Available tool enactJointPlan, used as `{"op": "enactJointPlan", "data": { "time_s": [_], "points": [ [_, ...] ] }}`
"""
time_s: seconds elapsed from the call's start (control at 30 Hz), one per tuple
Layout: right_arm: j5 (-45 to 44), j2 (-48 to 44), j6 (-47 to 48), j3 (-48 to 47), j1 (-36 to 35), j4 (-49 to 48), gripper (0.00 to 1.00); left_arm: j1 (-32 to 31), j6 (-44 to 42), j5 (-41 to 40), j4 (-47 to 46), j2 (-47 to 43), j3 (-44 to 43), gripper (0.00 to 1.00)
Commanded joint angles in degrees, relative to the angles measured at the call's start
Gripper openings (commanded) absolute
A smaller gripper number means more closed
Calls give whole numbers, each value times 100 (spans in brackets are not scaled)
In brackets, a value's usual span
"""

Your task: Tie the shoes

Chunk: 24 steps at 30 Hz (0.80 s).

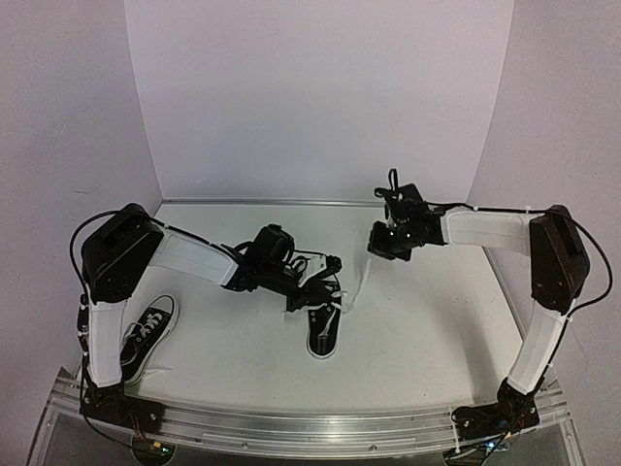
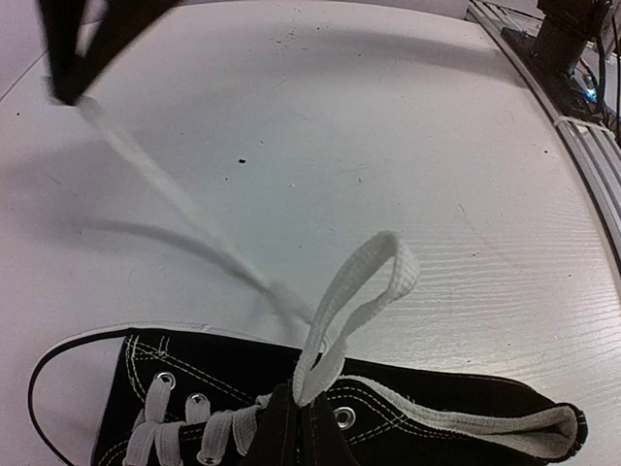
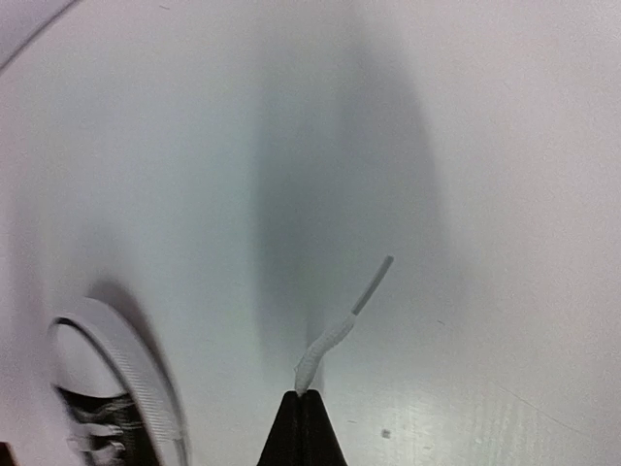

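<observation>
White table (image 1: pixel 427 330), flat matte top, purple-white backdrop behind it.

Left arm (image 1: pixel 189 257) reaches in across the table to the middle. Right arm (image 1: pixel 485 230) is bent inward from the far right, wrist raised above the surface.

Centre sneaker (image 1: pixel 323 335): small, black canvas, low-top, white rubber toe cap and sole edge, lying mid-table with its toe toward the far edge. Second sneaker (image 1: pixel 147 335), same make, lies at the near left beside the left arm's base, well apart from the first.

Free lace strand (image 1: pixel 354 286): flat white lace, running up off the centre sneaker to the right gripper (image 1: pixel 386 248), clear of the table.

Lace loop (image 2: pixel 374 282): white, standing up from the sneaker's top eyelets.

Left gripper (image 2: pixel 294 413): jaws fully closed, pinching the base of the lace loop just above the tongue.

Right gripper (image 3: pixel 303 408): jaws fully closed on the free lace strand near its end. A short curl and the grey aglet (image 3: pixel 373 285) stick out past the fingertips.
</observation>
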<state>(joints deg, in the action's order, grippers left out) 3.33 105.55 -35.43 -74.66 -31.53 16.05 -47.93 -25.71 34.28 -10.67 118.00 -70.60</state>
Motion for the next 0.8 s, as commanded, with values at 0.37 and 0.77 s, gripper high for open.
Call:
{"op": "enactJointPlan", "data": {
  "time_s": [0.37, 0.77],
  "points": [
    [3453, 1164, -121, -1424, -802, -1158, 1, -121, -254, -552, -1096, -521, 614, 0],
    [3202, -277, 2, 109, -299, -1248, 54, -130, -189, -537, -1221, -491, 653, 0]
  ]
}}
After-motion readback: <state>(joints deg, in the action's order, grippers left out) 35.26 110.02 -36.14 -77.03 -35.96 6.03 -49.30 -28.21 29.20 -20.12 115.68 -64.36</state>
